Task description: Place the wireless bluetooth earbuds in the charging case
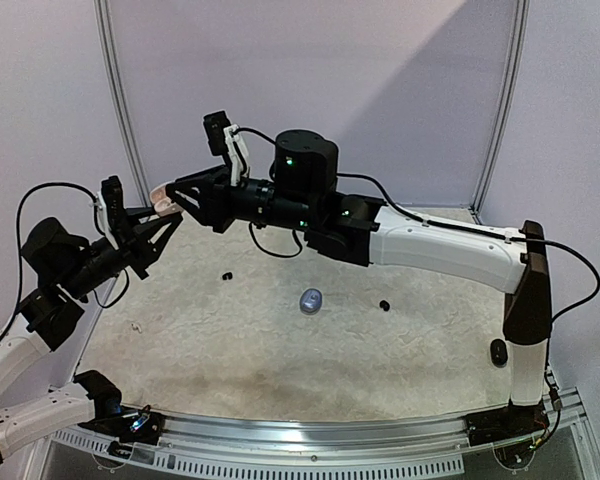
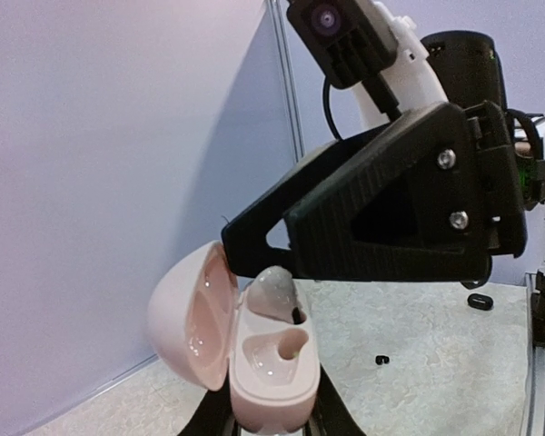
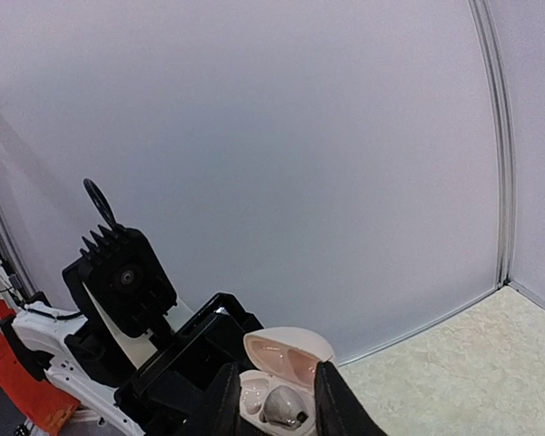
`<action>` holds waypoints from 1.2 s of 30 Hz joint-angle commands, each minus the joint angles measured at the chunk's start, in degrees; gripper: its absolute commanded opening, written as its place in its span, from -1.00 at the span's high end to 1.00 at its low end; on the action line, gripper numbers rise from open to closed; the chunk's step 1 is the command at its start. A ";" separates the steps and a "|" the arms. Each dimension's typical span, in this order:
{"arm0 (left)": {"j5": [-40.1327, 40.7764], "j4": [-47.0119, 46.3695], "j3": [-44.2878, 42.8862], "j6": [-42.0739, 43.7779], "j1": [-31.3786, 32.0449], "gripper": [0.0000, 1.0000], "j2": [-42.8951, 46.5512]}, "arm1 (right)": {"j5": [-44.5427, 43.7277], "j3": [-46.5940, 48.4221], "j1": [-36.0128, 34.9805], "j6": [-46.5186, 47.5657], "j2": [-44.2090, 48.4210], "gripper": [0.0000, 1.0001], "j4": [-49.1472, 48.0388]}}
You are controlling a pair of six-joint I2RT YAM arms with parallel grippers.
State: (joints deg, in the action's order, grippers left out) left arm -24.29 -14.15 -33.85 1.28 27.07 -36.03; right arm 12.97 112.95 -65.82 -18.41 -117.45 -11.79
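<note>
My left gripper [image 2: 272,411] is shut on the base of a pink charging case [image 2: 271,377] and holds it in the air at the table's left, lid [image 2: 193,313] swung open. A silvery-grey earbud [image 2: 274,292] sits in the far pocket; the near pocket [image 2: 282,350] is empty. My right gripper [image 3: 278,400] reaches over the case [image 3: 291,350], its fingers standing apart on either side of the earbud [image 3: 284,409], open. From above, both grippers meet at the case [image 1: 165,200]. Two black earbuds [image 1: 226,276] [image 1: 384,305] lie on the table.
A silvery-blue case [image 1: 311,300] lies mid-table. A black case [image 1: 498,351] rests near the right arm's base. The white mat [image 1: 280,360] is ringed by purple walls, and a metal rail [image 1: 330,430] runs along the near edge.
</note>
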 commanded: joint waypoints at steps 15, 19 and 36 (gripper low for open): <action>-2.24 2.21 -3.36 -8.91 0.09 1.00 0.81 | 3.35 -0.89 3.34 7.40 8.98 -0.37 11.77; -6.05 2.39 -4.47 -12.68 0.05 1.00 0.16 | 9.78 -2.03 3.84 9.44 10.55 -0.42 14.71; -20.21 -8.97 -8.56 -27.27 -0.26 1.00 -5.63 | 22.38 -2.70 2.69 6.55 8.49 -0.08 10.61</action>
State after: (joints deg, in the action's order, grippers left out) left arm -43.05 -20.86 -40.58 -23.73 27.09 -40.49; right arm 32.75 110.76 -62.26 -11.11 -108.07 0.80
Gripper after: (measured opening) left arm 0.207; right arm 0.552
